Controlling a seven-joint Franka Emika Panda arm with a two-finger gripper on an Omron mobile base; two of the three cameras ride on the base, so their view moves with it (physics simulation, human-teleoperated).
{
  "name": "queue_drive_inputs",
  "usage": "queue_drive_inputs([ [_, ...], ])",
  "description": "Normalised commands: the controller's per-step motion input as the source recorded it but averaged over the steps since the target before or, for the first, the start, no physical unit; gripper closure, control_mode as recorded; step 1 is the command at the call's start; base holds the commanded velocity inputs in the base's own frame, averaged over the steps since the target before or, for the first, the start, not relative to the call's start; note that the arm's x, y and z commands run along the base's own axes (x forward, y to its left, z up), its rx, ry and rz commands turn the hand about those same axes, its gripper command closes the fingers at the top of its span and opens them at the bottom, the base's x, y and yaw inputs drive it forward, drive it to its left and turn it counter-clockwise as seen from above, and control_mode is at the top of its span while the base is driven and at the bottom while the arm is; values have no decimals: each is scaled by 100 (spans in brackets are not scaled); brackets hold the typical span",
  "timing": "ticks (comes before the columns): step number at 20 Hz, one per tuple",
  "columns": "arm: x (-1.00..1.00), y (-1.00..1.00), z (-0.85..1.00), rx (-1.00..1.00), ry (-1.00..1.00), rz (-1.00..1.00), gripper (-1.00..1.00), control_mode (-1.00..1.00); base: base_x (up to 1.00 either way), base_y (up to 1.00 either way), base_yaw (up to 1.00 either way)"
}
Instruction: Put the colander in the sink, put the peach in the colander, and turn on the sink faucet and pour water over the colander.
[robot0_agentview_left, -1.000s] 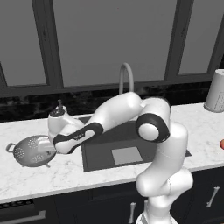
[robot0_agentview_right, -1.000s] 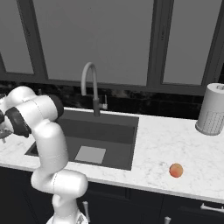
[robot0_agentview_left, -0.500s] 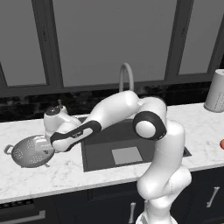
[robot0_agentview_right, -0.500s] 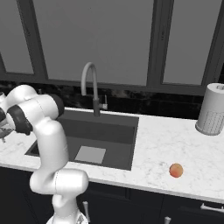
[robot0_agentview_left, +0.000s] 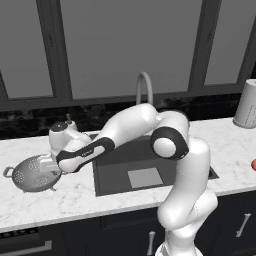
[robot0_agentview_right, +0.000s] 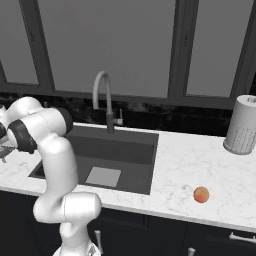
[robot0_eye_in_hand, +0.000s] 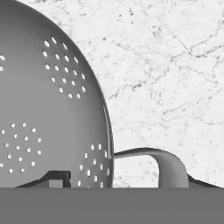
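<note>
**Arm reaches to the colander left of the sink**

While the arm stretches leftward in the left base view, the white marbled bench runs under dark window panes, with dark cabinets below. The sink sits recessed in it, the sink faucet arching behind. The colander stands on the bench left of the sink, and the gripper is down at its sink-side rim; the hand covers the fingers, so I cannot tell how wide they stand or whether they hold the rim. A perforated grey canister is cut off at the right edge, far right of the sink.

From the right base view, the peach lies on the bench well to the right of the sink, near the front edge. The canister stands behind it. The arm's elbow hides the bench left of the sink.

Seen from the hand view, the colander's wall and one loop handle lie close, with one dark fingertip in front of the bowl and another beyond the handle. Contact cannot be made out.
</note>
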Motion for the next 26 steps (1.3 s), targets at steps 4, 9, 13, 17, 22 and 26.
queue_drive_inputs([
  [4,0,-7,0,0,0,0,100,-100,0,0,0],
  [9,-4,-56,0,1,0,0,100,-100,0,0,0],
  [13,-18,-76,0,3,0,-7,100,-100,0,0,0],
  [17,-25,-80,0,3,0,-9,100,-100,0,0,0],
  [22,-36,-78,2,2,0,-10,100,-100,0,0,0],
  [26,-28,-80,3,2,-1,-13,100,-100,0,0,0],
])
